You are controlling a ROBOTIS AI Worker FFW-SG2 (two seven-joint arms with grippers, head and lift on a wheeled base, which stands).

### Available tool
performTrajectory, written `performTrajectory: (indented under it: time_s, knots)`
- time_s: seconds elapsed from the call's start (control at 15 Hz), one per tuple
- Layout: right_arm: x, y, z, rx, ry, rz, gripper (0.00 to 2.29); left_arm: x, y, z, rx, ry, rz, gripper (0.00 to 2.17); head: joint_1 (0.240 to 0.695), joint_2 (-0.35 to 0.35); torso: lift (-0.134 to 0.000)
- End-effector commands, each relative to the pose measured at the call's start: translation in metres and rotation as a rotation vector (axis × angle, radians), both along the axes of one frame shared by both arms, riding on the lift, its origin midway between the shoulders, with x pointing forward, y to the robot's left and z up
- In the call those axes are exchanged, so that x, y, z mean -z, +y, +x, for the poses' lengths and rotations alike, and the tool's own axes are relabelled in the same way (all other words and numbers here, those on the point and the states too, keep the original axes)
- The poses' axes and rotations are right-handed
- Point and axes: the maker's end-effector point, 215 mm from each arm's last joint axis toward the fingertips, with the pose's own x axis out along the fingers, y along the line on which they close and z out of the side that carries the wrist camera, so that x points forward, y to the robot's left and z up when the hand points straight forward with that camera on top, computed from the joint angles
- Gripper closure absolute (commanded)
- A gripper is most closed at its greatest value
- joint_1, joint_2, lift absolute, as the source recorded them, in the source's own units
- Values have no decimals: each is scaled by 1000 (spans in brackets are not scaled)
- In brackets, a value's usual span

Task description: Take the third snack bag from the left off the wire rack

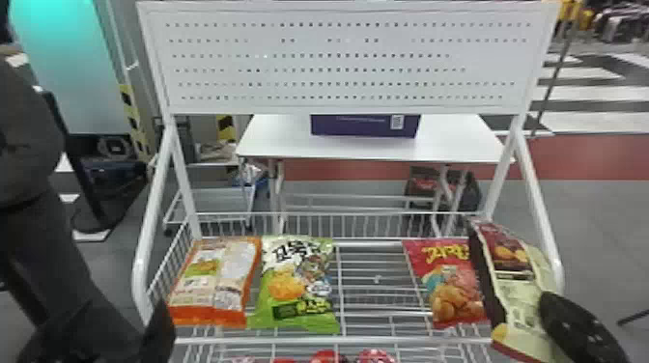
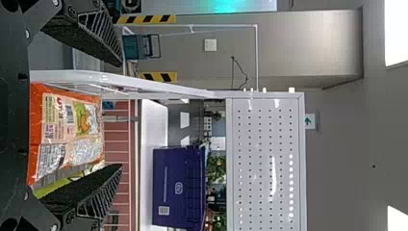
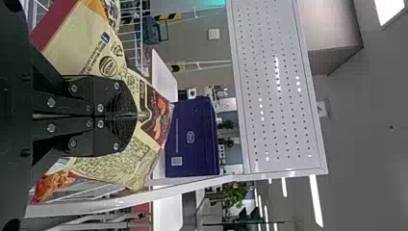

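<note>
The wire rack [image 1: 373,288] holds an orange snack bag [image 1: 215,280], a green one [image 1: 295,285] beside it, then a bare gap and a red bag [image 1: 449,282]. At the rack's right end, a dark red and cream bag [image 1: 508,285] hangs tilted above the shelf. My right gripper [image 1: 574,333] is shut on its lower part; the right wrist view shows the fingers [image 3: 113,118] pinched over the cream bag [image 3: 139,161]. My left gripper [image 2: 113,115] is open and empty, low at the rack's front left, facing the orange bag [image 2: 62,130].
A white pegboard [image 1: 347,58] tops the rack. Behind stands a white table [image 1: 449,140] with a dark blue box [image 1: 365,125]. A person in dark clothes [image 1: 29,193] stands at the left. Red packets [image 1: 338,357] lie on the shelf below.
</note>
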Motion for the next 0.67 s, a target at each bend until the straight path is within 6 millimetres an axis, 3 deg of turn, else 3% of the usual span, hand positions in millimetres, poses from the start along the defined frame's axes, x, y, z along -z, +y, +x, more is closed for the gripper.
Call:
performTrajectory:
  time_s: [0.0,0.6]
  knots:
    - [0,0,0,-2,2,-3,2192,-2,-1,0,1,-4,-1,147,499,0,0]
    - [2,-1,0,-5,3,-7,2192,-4,2,-2,-3,-4,3,147,499,0,0]
